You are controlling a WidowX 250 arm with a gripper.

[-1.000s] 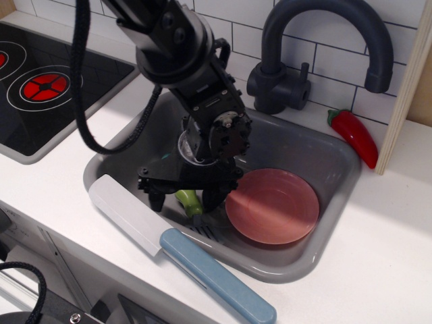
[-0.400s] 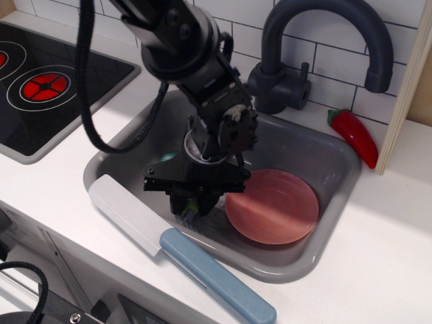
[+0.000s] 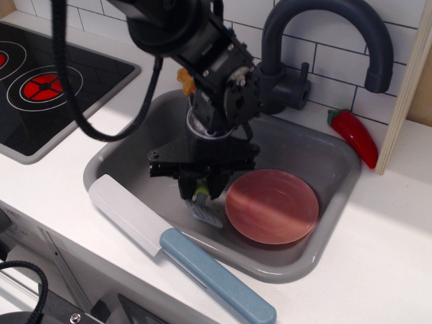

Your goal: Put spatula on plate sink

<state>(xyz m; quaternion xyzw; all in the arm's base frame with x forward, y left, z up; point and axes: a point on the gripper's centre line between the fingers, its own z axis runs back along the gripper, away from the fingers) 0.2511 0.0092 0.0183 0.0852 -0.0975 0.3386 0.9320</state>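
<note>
The gripper [image 3: 201, 187] is pinching the spatula [image 3: 204, 206] by its lime-green handle, the two dark fingers [image 3: 187, 185] closing in on either side of it so that only a sliver of green is showing between them. Below the grip, the spatula's dark grey slotted head is hanging down and slightly toward the plate [image 3: 272, 206]; whether the head is touching the basin floor or riding just above it cannot be told from this angle. The spatula is sitting inside the sink [image 3: 317, 152], just beside the left rim of the salmon-pink plate, which is lying flat and bare on the sink's right half.

Above the fingers, the black wrist and arm are reaching down from the upper left, a thick cable looping over the white counter [image 3: 54, 182]. The curved dark faucet [image 3: 324, 40] is arching over the back of the basin.

On the near edge, a large toy knife [image 3: 177, 246] with a white blade and light-blue handle is resting across the counter and sink lip, untouched. A red chili pepper [image 3: 354, 135] is lying by the tiled wall, and the stove [image 3: 47, 84] with its red burner is showing at left.

The grasp appears done; what is remaining, judging from this position, is carrying the spatula the short way right over the plate's rim and releasing it there.
</note>
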